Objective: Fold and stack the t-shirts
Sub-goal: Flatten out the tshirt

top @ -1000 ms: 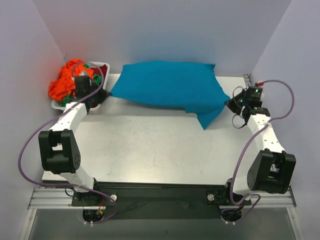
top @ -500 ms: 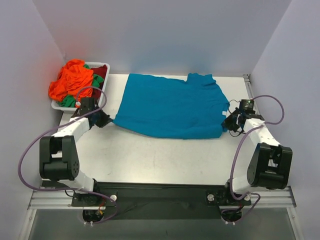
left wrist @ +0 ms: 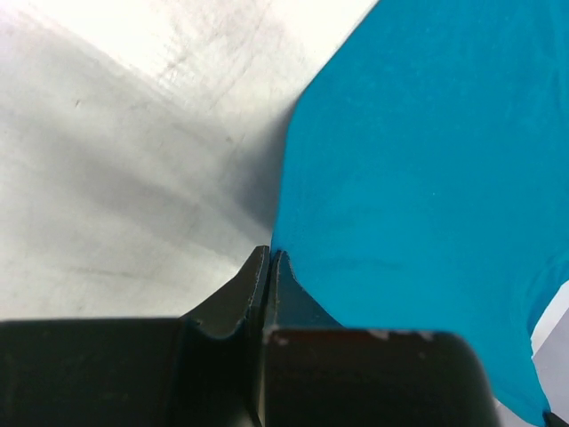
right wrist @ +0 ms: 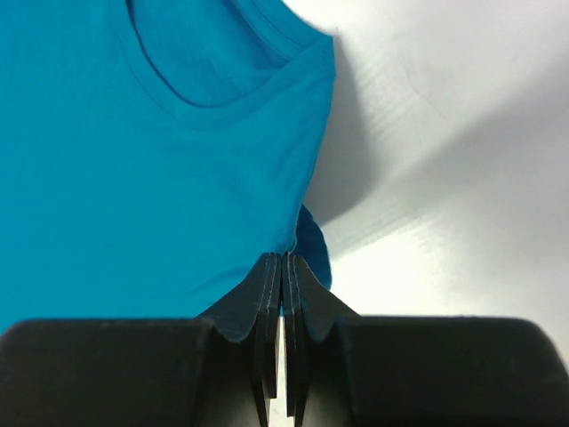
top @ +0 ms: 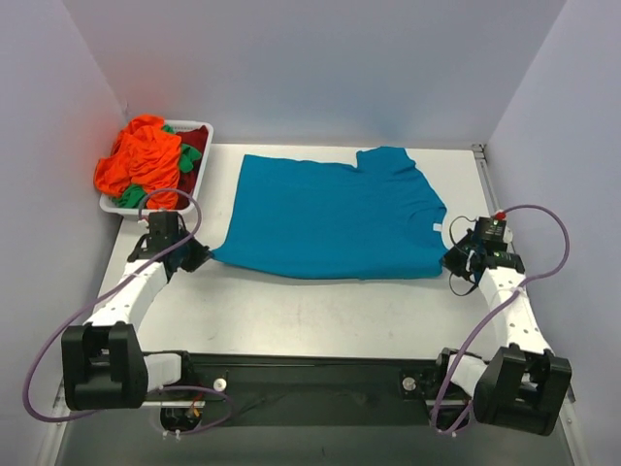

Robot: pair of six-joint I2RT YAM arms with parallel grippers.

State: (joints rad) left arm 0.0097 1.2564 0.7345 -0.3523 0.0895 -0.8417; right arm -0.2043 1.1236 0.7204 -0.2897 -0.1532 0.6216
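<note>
L gripper (left wrist: pixel 268 260) is clamped shut, tips pinching the near-left corner of the teal shirt (top: pixel 330 218), w/ the cloth running away from the tips over bare table (top: pixel 310 311). R gripper (right wrist: pixel 283 262) is likewise closed, nipping the shirt's near-right corner, where a small fold of cloth bunches just beside the tips. Both arms are low over the table, one at each side of the shirt. The shirt lies spread flat across the middle of the table, reaching toward the far edge, its near hem stretched approx straight between the two grippers. At the far-left corner sits a white tray (top: pixel 201 126) heaped w/ an orange shirt (top: pixel 144 155); bits of a green shirt (top: pixel 188 155) and a dark red shirt (top: pixel 193 139) show beside it. The tray is apart from the teal shirt
</note>
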